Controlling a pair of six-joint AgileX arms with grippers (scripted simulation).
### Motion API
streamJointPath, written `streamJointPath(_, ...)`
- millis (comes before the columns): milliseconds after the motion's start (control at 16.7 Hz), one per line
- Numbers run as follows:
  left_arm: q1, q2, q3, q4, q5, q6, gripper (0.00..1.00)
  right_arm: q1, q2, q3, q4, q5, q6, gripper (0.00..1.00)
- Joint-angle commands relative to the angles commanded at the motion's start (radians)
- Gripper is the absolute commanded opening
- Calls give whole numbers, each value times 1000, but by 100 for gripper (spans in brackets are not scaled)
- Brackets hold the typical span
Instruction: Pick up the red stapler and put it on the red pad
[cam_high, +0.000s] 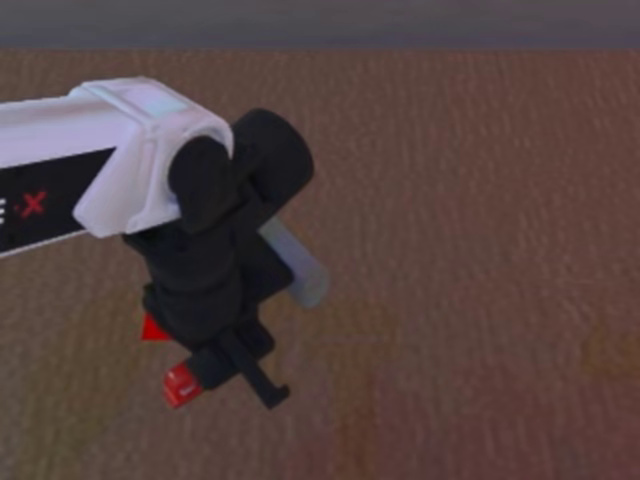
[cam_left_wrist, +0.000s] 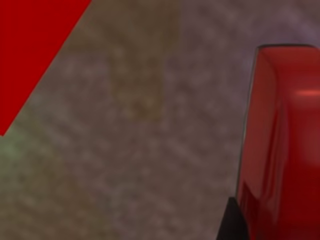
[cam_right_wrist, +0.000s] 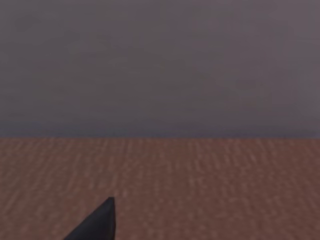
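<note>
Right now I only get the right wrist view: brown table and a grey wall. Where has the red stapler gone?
Observer: In the top view one end of the red stapler pokes out beside the left gripper, over the table's left half.
Operator: Is it being held?
Observer: It looks so. The left wrist view shows it close up against one of the dark fingers.
Operator: And the red pad?
Observer: A corner of the red pad shows in the left wrist view, with bare table between it and the stapler, so the stapler is not on the pad yet.
</note>
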Motion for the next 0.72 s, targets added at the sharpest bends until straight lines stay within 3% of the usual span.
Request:
streamJointPath(180, 6, 28, 37, -17, 0, -93, 0, 0, 0, 0, 0, 0, 0, 100)
streamJointPath(360, 25, 76, 100, -44, 1, -282, 0, 0, 0, 0, 0, 0, 0, 100)
streamJointPath(720, 96, 182, 235, -111, 3, -892, 0, 0, 0, 0, 0, 0, 0, 100)
